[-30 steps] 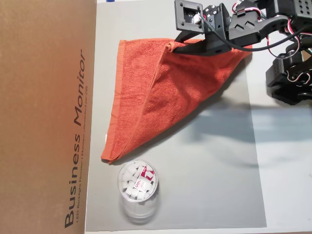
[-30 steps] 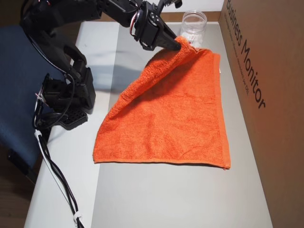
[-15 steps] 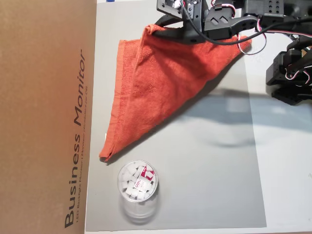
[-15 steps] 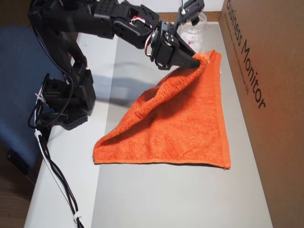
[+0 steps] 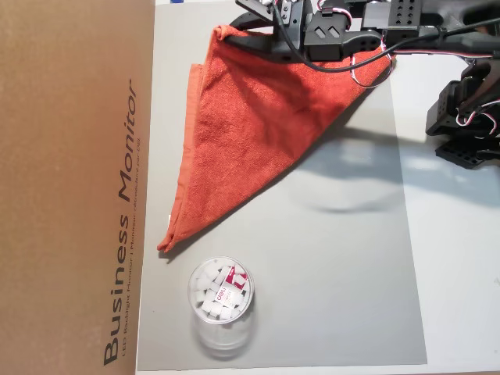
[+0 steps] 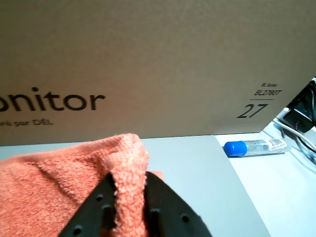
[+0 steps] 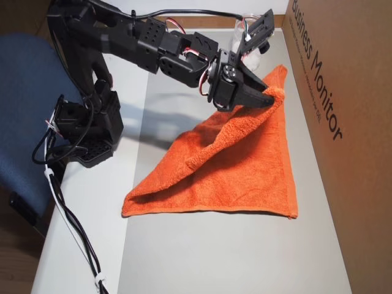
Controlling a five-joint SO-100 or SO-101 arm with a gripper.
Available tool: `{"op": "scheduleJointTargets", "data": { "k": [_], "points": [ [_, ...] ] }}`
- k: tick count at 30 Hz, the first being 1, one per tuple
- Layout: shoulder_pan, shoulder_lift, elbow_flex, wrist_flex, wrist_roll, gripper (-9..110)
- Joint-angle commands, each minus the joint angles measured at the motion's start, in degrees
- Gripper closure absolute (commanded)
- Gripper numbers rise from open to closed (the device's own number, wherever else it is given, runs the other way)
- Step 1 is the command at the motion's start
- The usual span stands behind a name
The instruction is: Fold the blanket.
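1. The black two-finger gripper (image 7: 274, 98) is pinched closed on one corner of the orange-red terry-cloth blanket (image 7: 245, 165), holding that corner lifted; the wrist view shows the cloth (image 6: 59, 182) squeezed between the two dark fingers (image 6: 98, 210).
2. In an overhead view the blanket (image 5: 250, 125) drapes as a triangle on the grey mat (image 5: 336, 273), its raised corner near the brown cardboard monitor box (image 5: 74, 180) on the left.
3. A clear plastic cup (image 5: 221, 301) with white pieces inside stands on the mat just beside the blanket's low tip.
4. In the wrist view a blue-capped tube (image 6: 254, 146) lies far right.
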Motion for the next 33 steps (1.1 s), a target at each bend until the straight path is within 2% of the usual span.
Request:
{"op": "scheduleJointTargets", "data": {
  "k": [1,15,33],
  "points": [
    [1.1,-2.5,-6.1,-1.8,0.5,101],
    [4.6,-19.7,-18.3,-5.2,0.5,101],
    [6.9,-34.7,-18.9,-16.3,-0.3,101]
  ]
}}
